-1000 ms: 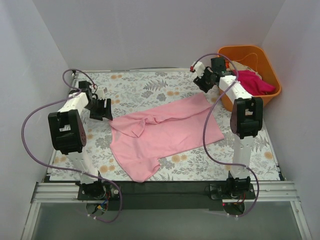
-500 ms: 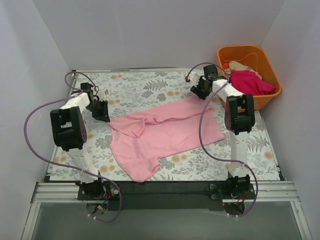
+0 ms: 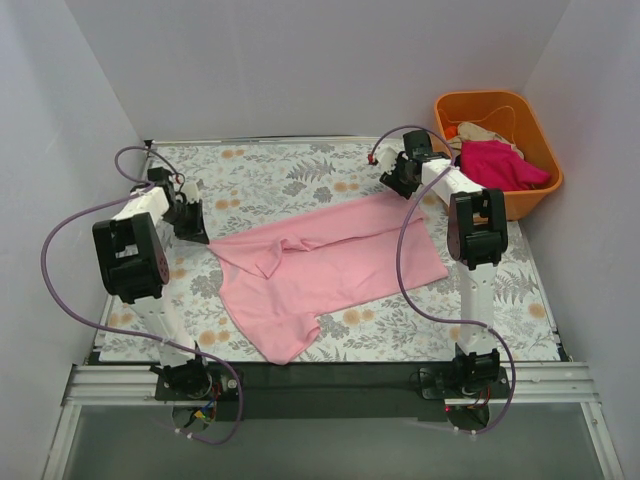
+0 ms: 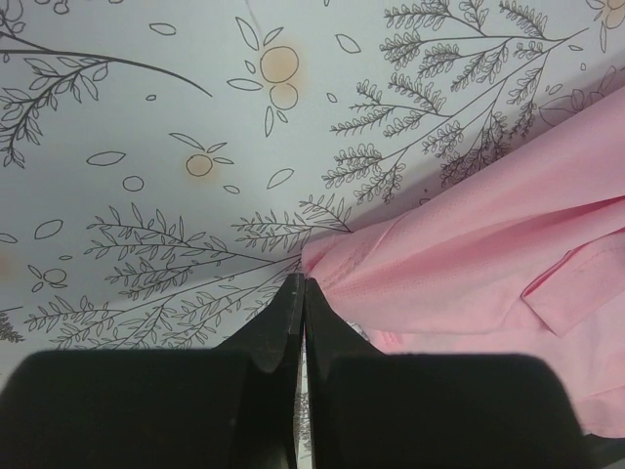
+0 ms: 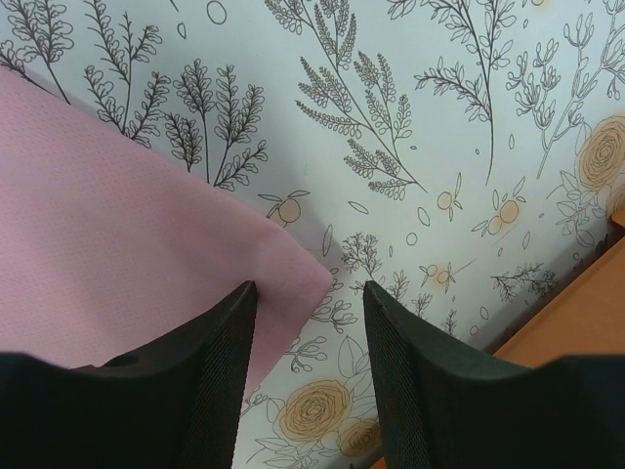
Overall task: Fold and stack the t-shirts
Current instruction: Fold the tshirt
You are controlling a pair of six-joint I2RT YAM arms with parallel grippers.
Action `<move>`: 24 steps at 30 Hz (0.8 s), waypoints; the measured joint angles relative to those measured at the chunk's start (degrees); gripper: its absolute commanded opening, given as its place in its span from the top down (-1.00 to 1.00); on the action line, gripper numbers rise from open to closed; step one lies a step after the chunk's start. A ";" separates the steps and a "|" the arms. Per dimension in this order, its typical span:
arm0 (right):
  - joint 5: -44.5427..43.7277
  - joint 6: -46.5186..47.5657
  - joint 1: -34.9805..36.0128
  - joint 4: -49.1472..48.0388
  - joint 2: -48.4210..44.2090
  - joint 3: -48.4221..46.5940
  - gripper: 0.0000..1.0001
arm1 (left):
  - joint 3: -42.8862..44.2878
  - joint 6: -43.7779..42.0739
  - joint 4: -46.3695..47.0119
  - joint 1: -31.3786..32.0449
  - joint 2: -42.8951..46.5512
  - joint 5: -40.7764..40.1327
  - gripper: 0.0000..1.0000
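A light pink t-shirt (image 3: 330,265) lies spread and rumpled across the middle of the floral table. My left gripper (image 3: 195,228) is at its left corner, jaws shut; in the left wrist view the fingertips (image 4: 301,283) pinch the bunched edge of the pink t-shirt (image 4: 469,254). My right gripper (image 3: 400,183) is low over the far right corner. In the right wrist view the right gripper (image 5: 308,293) is open, with the corner of the pink t-shirt (image 5: 117,215) between its fingers. A magenta t-shirt (image 3: 500,165) and a cream t-shirt (image 3: 478,132) lie in the tub.
The orange plastic tub (image 3: 535,125) stands at the back right corner, just right of my right arm; the tub's edge (image 5: 576,332) shows in the right wrist view. White walls enclose the table on three sides. The table's front rail runs below the arm bases.
My left gripper closed on the shirt's left corner and drew it leftward, stretching the cloth. My right gripper came away from the tub down to the shirt's far right corner, narrowing a little.
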State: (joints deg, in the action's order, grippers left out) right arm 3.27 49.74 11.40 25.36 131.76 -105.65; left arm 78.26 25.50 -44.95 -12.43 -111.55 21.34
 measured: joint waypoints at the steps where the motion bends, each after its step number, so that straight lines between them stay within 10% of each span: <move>1: -0.07 -0.02 0.00 0.02 0.00 0.00 0.08 | 0.00 -0.09 0.09 -0.17 0.00 -0.17 1.00; 8: -1.77 -0.72 1.49 0.24 1.01 -1.66 0.05 | 6.49 -0.15 -0.98 -0.15 -3.50 -2.51 1.00; 12: -4.76 -3.08 2.75 0.17 4.33 -7.26 -0.36 | 18.51 -0.26 -1.55 -0.20 -12.11 -5.05 0.96; 17: -6.12 -7.17 3.30 0.33 5.55 -11.21 -0.50 | 38.73 0.20 -5.31 -0.33 -25.31 -7.50 0.04; 24: -1.31 -11.50 2.97 2.01 -2.27 -5.40 -0.27 | 45.11 0.81 -6.34 -0.70 -24.94 -3.26 -0.01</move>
State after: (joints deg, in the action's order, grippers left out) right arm 1.96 38.24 14.37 27.38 129.49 -111.04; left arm 123.37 26.30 -51.29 -13.13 -136.49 18.09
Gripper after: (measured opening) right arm 0.684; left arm 0.502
